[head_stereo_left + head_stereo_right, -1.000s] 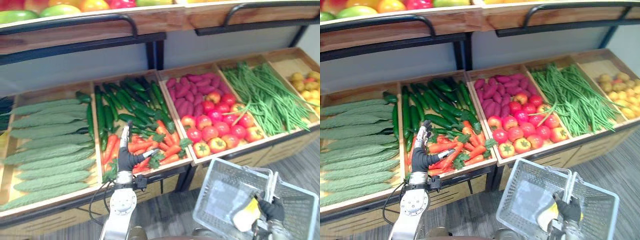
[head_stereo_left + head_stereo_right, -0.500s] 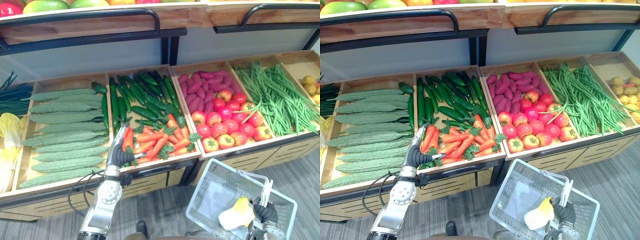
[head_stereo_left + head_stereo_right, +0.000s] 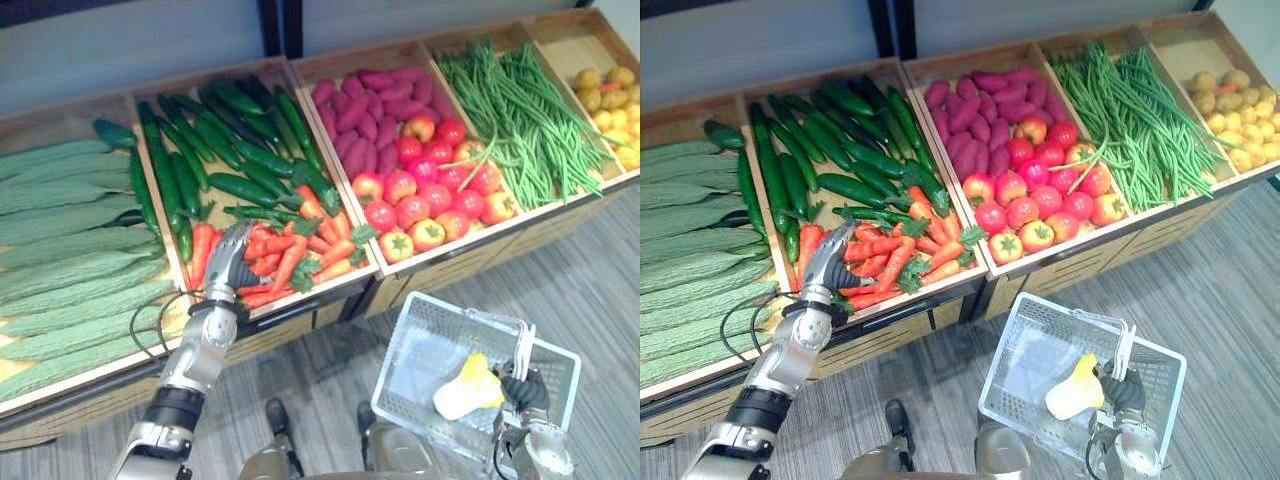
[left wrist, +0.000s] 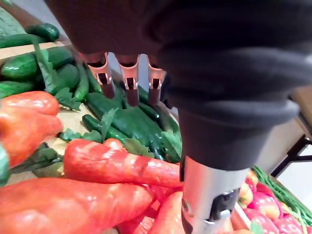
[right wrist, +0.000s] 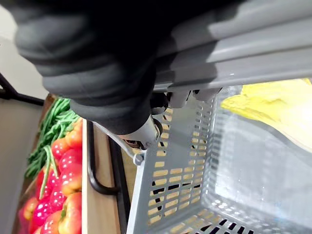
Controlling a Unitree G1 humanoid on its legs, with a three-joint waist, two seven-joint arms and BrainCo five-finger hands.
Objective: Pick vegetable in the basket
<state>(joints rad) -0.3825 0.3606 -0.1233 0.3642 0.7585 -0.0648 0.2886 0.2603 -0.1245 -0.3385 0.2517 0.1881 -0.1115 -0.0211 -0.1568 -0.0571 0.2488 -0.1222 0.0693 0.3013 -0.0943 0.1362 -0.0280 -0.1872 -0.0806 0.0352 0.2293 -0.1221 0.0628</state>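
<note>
L hand uncurled over carrots, R hand gripping 1 basket handle, 1 yellow veg inside

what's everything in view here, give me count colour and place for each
crates: five, wooden, in a row
gourds: many, pale green, leftmost crate
cucumbers: many, dark green, second crate, rear
carrots: many, orange, second crate, front
sweet potatoes: many, purple-red, third crate, rear
tomatoes: many, red, third crate, front
green beans: many, green, fourth crate
small round produce: several, yellow, rightmost crate
basket: one, grey, lower right
leafy vegetable: one, yellow-white, inside basket
left robot hand: open, over carrots
right robot hand: curled round basket handle
</note>
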